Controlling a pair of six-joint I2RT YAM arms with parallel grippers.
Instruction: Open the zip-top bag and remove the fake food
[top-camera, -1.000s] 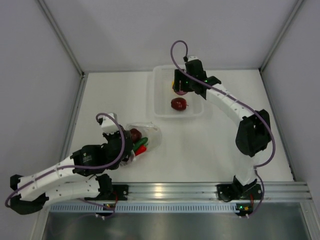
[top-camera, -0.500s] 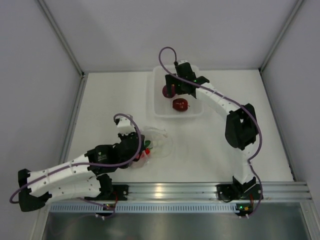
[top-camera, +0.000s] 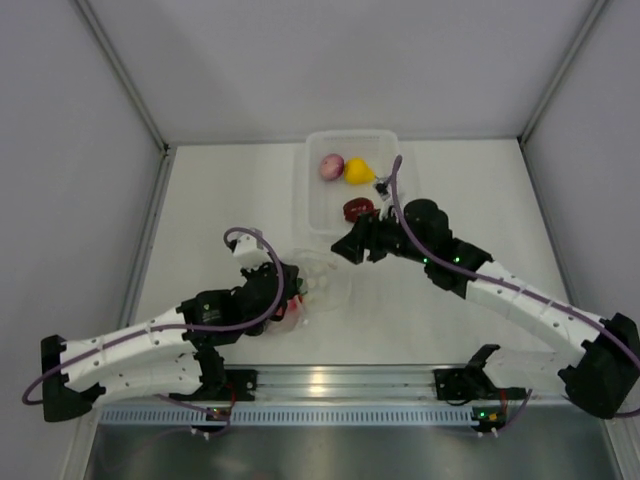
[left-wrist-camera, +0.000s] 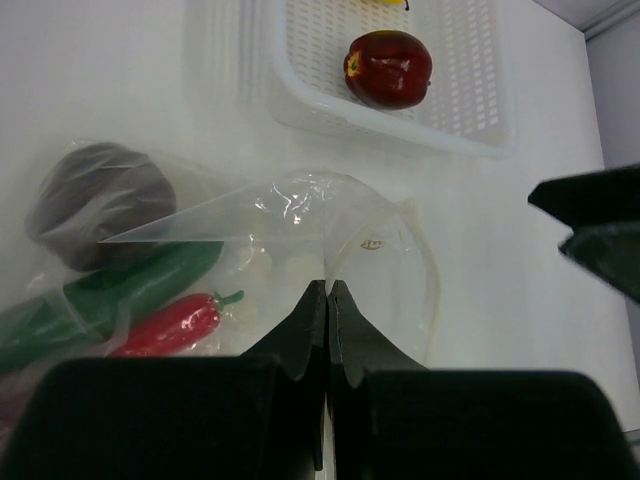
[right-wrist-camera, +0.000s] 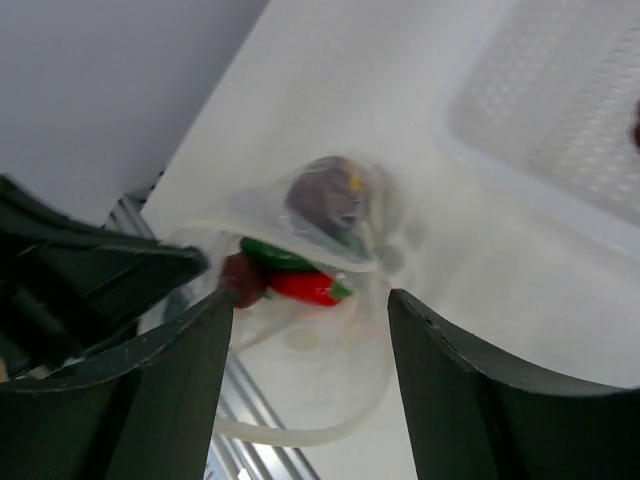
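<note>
The zip-top bag (top-camera: 326, 287) lies mouth-open at mid-table. My left gripper (top-camera: 292, 290) is shut on a fold of its plastic, seen in the left wrist view (left-wrist-camera: 327, 287). Inside the bag (left-wrist-camera: 300, 210) are a dark purple piece (left-wrist-camera: 100, 200), a green cucumber (left-wrist-camera: 125, 285) and a red chili (left-wrist-camera: 170, 325). My right gripper (top-camera: 346, 247) is open and empty, just right of the bag's mouth. In the right wrist view (right-wrist-camera: 310, 300) its jaws frame the bag (right-wrist-camera: 300, 400), the chili (right-wrist-camera: 305, 288) and the purple piece (right-wrist-camera: 325, 195).
A white mesh basket (top-camera: 304, 200) stands at the back and holds a pinkish onion (top-camera: 331, 166), a yellow pear (top-camera: 358, 171) and a dark red apple (top-camera: 357, 208). The apple (left-wrist-camera: 388, 68) shows in the left wrist view. An aluminium rail (top-camera: 330, 380) runs along the near edge.
My right gripper has left the pinkish onion in the basket and swung toward the near edge, to the bag's mouth. My left gripper pulled the bag a little to the right.
</note>
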